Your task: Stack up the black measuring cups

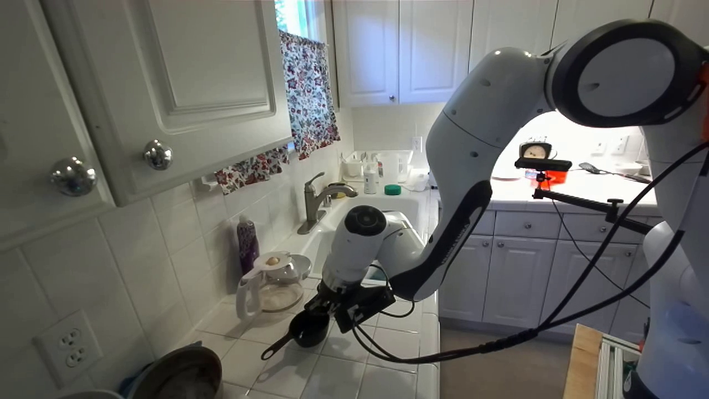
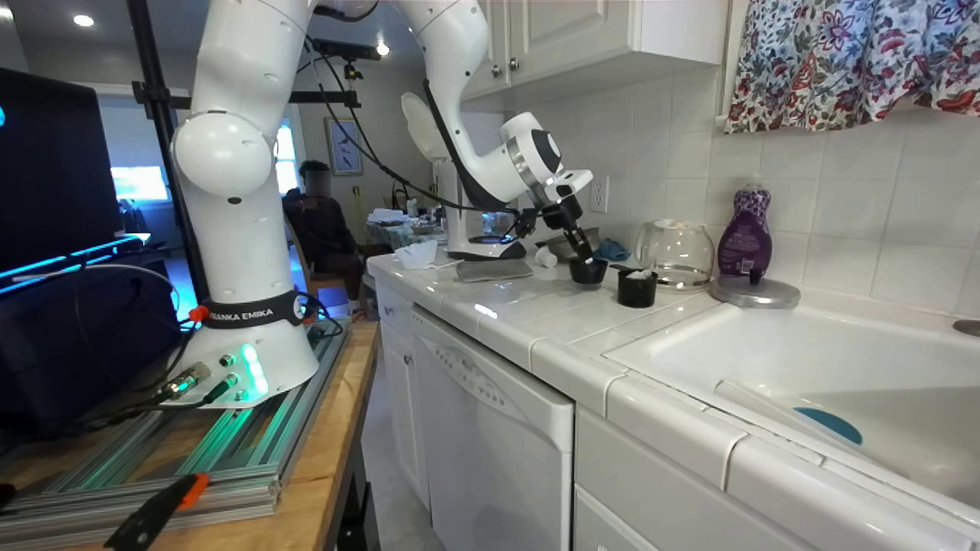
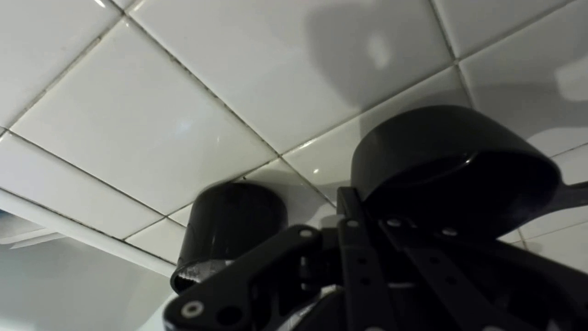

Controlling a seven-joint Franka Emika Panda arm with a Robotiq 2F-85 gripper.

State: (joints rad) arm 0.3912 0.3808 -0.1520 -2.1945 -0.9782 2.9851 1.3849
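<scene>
A black measuring cup point(image 1: 311, 331) with a straight handle is at my gripper point(image 1: 325, 308) over the tiled counter. It also shows in an exterior view point(image 2: 588, 272) and on the right of the wrist view point(image 3: 413, 138), slightly tilted. My gripper point(image 3: 367, 209) straddles its wall, one finger outside and one inside, pinching the rim. I cannot tell whether the cup touches the counter. A second black measuring cup point(image 2: 637, 291) stands upright nearer the sink, with something white inside. It shows at lower left in the wrist view point(image 3: 232, 220), partly behind the finger linkage.
A glass carafe point(image 1: 279, 291) and a purple soap bottle point(image 2: 744, 233) stand by the wall. A pan lid point(image 2: 754, 292) lies at the edge of the sink point(image 2: 658, 360). A large dark pan point(image 1: 180, 374) and a grey cloth point(image 2: 494, 270) are on the counter.
</scene>
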